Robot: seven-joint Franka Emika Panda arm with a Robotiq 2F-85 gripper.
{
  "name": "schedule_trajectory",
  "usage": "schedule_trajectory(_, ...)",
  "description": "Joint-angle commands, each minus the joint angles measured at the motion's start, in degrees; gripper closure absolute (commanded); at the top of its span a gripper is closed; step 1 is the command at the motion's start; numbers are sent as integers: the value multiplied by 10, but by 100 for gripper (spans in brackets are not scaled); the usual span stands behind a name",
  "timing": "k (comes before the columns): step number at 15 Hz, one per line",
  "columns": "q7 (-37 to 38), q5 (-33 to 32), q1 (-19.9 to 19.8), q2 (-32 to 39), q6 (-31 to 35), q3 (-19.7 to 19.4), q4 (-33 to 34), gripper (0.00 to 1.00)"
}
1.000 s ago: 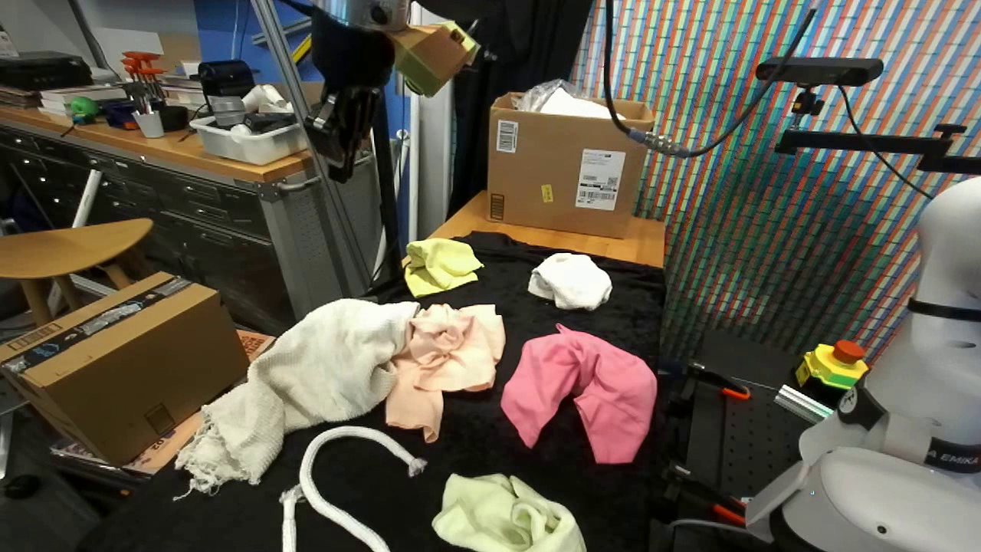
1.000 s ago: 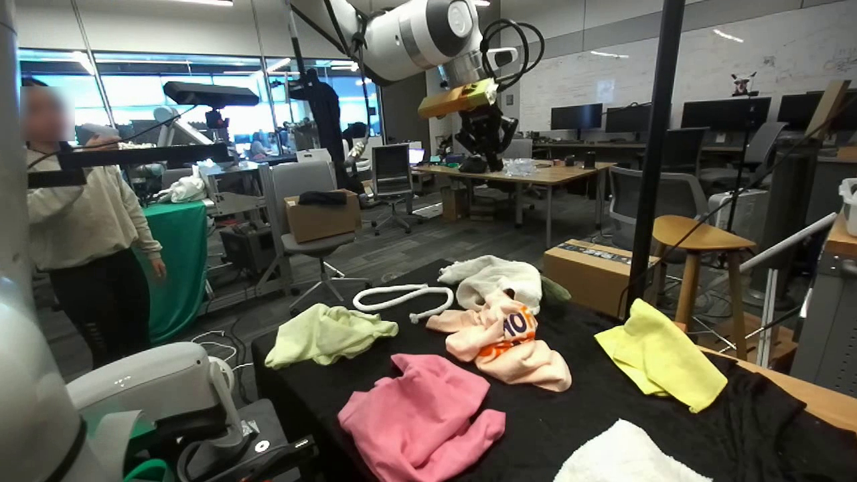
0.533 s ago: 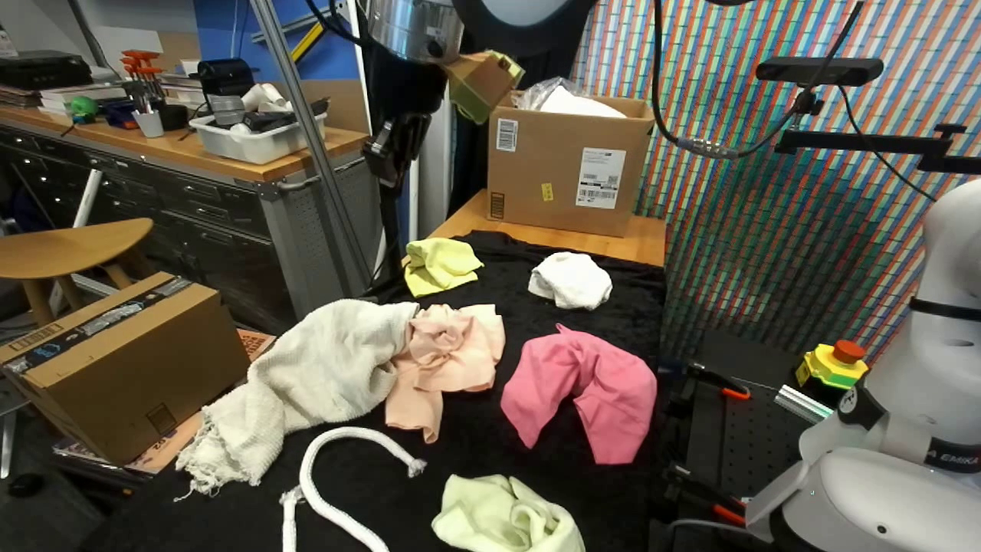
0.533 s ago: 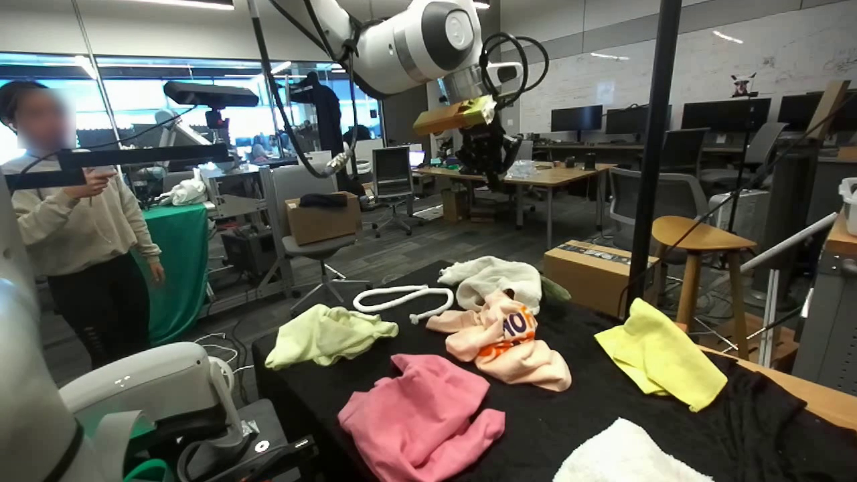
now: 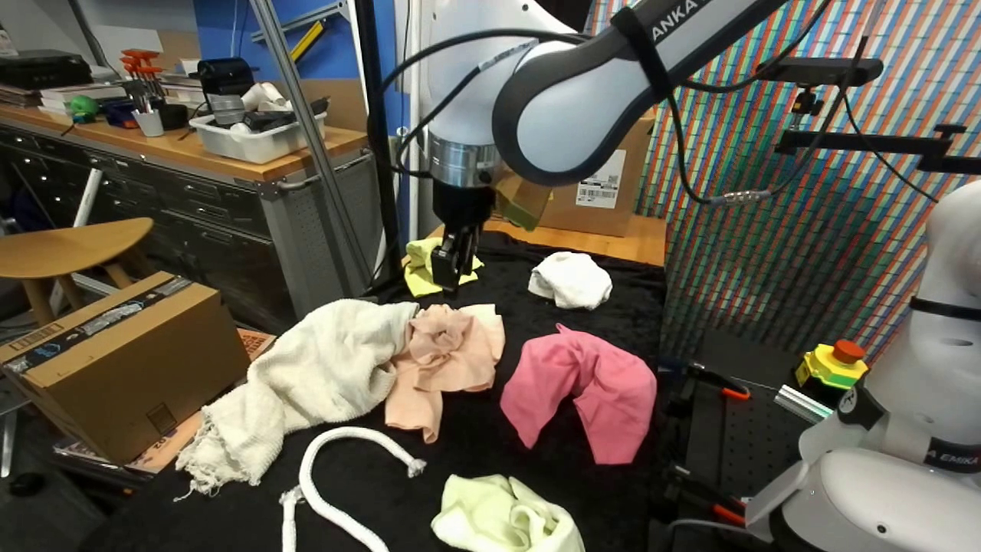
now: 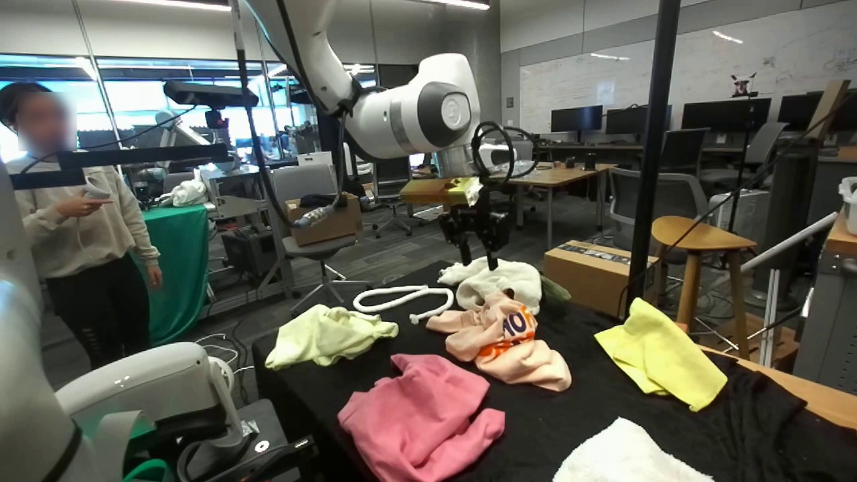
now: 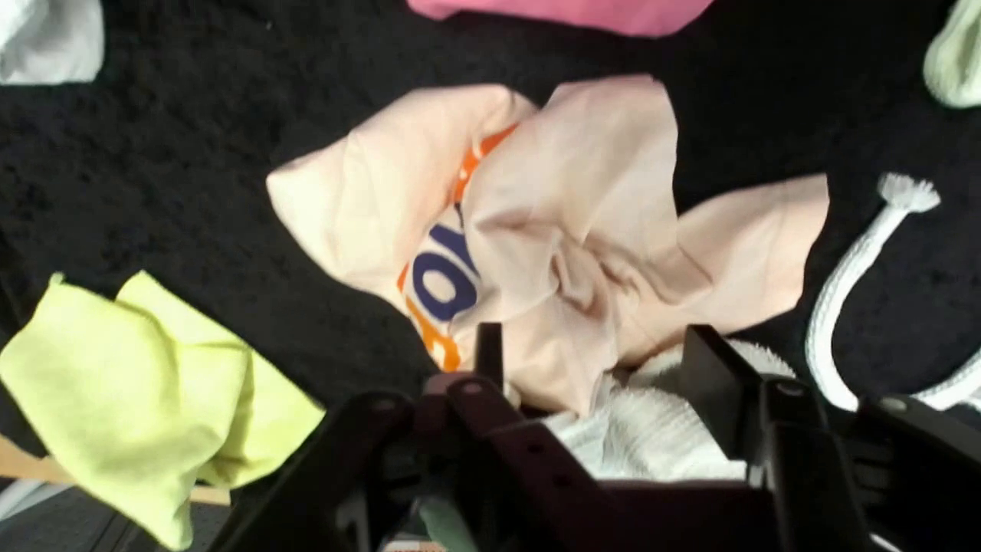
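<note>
Cream towel (image 7: 651,437) partly behind hand (image 7: 595,345)

White arm (image 6: 375,127), black cables (image 5: 490,33), silver wrist ring (image 5: 462,162), black tool (image 6: 479,261).

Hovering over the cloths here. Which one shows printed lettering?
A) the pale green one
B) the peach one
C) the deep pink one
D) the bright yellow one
B: in the wrist view, dark blue lettering with orange print beside it shows among the folds of the peach cloth.
</note>
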Motion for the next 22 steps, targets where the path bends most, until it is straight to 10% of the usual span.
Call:
schedule_trajectory(1,-1,47,-9,5,-14,20,-31,8)
schedule_trajectory(22,102,245,33,146,-232,81,64,0)
